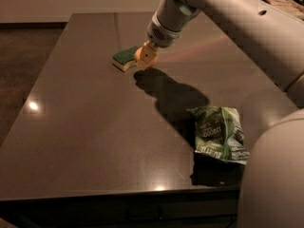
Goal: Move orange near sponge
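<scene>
The orange (145, 57) is a small round orange fruit held in my gripper (147, 54) at the far middle of the dark table. It hangs right beside the right end of the sponge (125, 58), which has a dark green top and pale yellow body and lies flat on the table. The gripper is shut on the orange and reaches down from the white arm (228, 18) that comes in from the upper right. The orange is held up off the table.
A crumpled green-and-white snack bag (218, 133) lies near the table's front right edge. The arm's large white link (273, 175) fills the lower right corner. The dark table (85, 127) has its front edge at the bottom and bare floor to the left.
</scene>
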You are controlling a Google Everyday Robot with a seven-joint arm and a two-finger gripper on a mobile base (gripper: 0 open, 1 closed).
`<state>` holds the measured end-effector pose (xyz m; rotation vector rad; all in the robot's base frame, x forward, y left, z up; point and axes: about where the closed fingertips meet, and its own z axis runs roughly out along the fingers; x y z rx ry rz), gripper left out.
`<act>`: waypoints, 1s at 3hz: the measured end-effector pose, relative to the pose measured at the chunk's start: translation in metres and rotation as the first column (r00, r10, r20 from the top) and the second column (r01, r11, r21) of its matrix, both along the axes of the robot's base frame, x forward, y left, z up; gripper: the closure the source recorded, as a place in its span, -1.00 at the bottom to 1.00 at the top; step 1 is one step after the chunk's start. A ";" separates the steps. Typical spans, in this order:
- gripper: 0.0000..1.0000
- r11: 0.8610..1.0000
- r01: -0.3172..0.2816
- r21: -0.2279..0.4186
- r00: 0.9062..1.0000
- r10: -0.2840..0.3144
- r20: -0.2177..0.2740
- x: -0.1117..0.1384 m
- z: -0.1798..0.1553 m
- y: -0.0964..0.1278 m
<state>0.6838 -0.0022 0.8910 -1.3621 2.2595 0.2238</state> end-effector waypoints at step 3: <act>0.20 0.999 0.032 -0.009 0.999 -0.032 -0.026 0.025 -0.026 0.006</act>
